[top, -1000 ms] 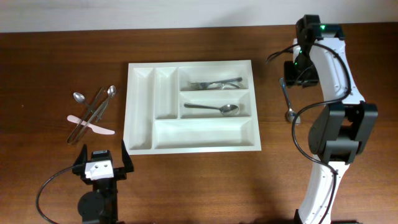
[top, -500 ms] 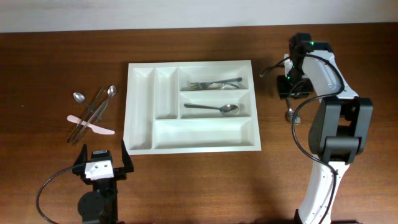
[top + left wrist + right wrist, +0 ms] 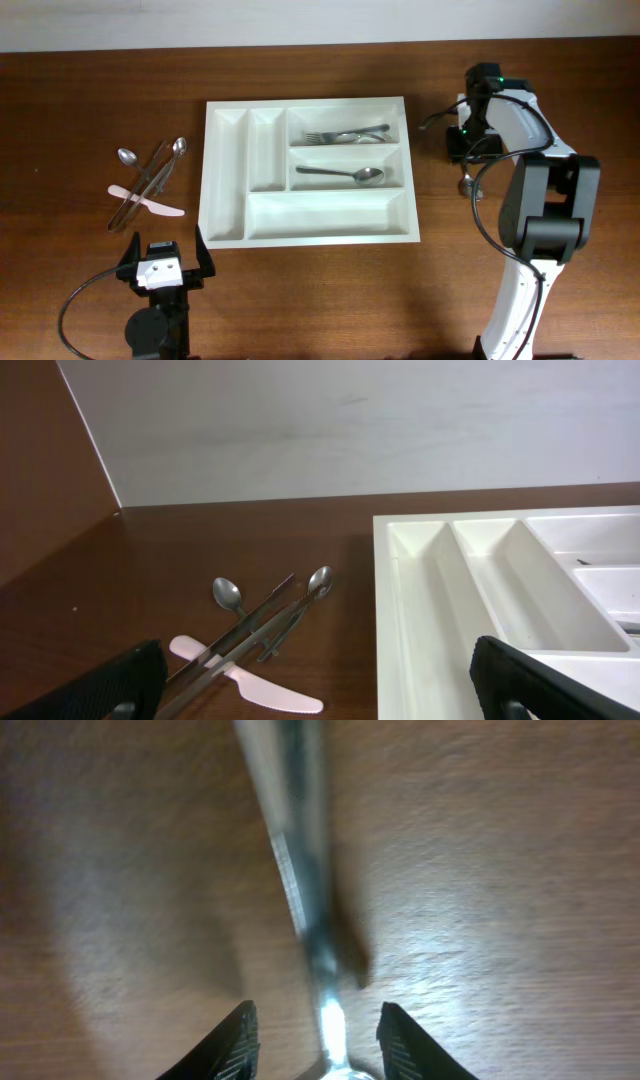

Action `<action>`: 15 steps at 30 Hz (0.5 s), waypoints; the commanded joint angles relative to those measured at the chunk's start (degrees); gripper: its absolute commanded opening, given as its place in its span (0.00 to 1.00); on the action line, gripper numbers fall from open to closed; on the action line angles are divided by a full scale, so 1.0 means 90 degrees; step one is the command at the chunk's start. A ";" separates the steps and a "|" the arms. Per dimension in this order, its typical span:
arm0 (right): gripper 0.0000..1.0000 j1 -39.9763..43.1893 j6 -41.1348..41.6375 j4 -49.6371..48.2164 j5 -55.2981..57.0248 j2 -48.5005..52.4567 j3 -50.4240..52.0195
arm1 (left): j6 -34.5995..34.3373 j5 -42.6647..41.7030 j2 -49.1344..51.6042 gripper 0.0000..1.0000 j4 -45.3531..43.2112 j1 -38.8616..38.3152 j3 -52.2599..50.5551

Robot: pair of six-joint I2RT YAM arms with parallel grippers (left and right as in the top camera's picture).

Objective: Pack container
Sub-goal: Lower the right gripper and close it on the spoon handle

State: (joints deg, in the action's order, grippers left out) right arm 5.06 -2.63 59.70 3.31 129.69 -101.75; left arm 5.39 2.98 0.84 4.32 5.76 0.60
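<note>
The white container lies mid-table, with forks in one compartment and a spoon in the one below. Its left compartments show in the left wrist view. To its right a loose spoon lies on the wood. My right gripper is down over its handle. In the right wrist view the fingers stand on either side of the handle with gaps, so the gripper is open. My left gripper rests wide open at the front left, holding nothing.
Left of the container sits a pile of loose cutlery: two small spoons, long metal pieces and a pink plastic knife. A pale wall runs behind the table's far edge.
My right gripper has come down and slightly left onto the loose spoon's handle, and its jaws have narrowed around it. The left arm has not moved.
</note>
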 commanded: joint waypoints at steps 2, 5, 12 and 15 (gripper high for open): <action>0.37 0.0265 -0.0017 -0.0051 -0.0090 -0.0070 0.0056 | 0.0061 -0.0070 -0.0056 0.99 0.0032 0.0034 -0.0012; 0.37 0.0362 -0.0015 -0.0068 -0.0194 -0.0070 0.0058 | 0.0061 -0.0073 -0.0056 0.99 0.0032 0.0034 -0.0012; 0.37 0.0357 -0.0063 -0.0095 -0.0372 -0.0070 0.0058 | 0.0058 -0.0073 -0.0056 0.99 0.0032 0.0034 -0.0012; 0.37 0.0350 -0.0066 -0.0121 -0.0529 -0.0070 0.0058 | 0.0061 -0.0070 -0.0056 0.99 0.0032 0.0034 -0.0012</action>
State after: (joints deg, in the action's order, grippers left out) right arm 8.49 -2.94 58.81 0.71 129.69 -101.75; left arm 5.39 2.98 0.84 4.32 5.76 0.60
